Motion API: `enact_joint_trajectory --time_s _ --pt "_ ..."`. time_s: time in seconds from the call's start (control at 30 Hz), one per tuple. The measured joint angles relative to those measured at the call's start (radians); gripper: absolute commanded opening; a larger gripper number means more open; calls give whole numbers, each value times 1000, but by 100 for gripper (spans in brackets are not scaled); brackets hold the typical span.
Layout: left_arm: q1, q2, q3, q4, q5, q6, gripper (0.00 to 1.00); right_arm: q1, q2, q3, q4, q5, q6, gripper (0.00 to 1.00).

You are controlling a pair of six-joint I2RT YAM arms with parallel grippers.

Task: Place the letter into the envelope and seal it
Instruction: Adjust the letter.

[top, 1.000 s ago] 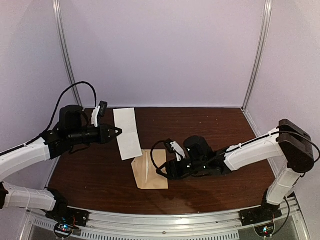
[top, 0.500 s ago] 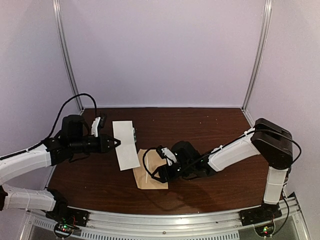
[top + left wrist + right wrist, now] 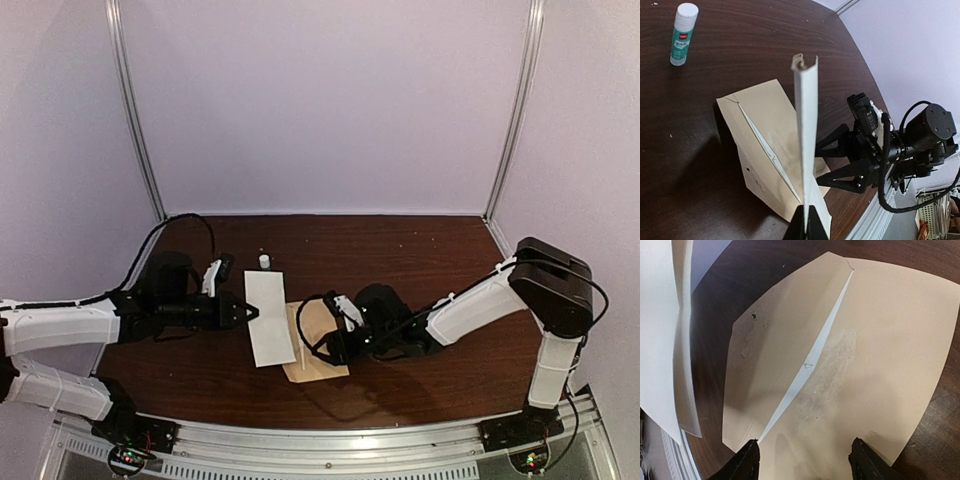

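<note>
Cannot read the tiny writing on the green label of the glue stick, set on the brown bench beyond the papers. Pinches the pale letter tight midway along its left long edge with the left end effector. Holds it up off the bench, standing on its edge, over the left part of the tan envelope. Spreads the right end effector wide and empty, low over the right side of the flat envelope, near the letter.
</note>
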Motion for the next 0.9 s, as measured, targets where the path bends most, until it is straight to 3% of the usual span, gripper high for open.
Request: enact_joint_trajectory --time_s 0.47,0.9 --pt "-48 143 -8 142 -10 -153 0 -14 -113 -62 -39 -21 3 70" --pt "-48 187 -25 141 -50 -228 0 -15 -183 -62 -92 28 21 78"
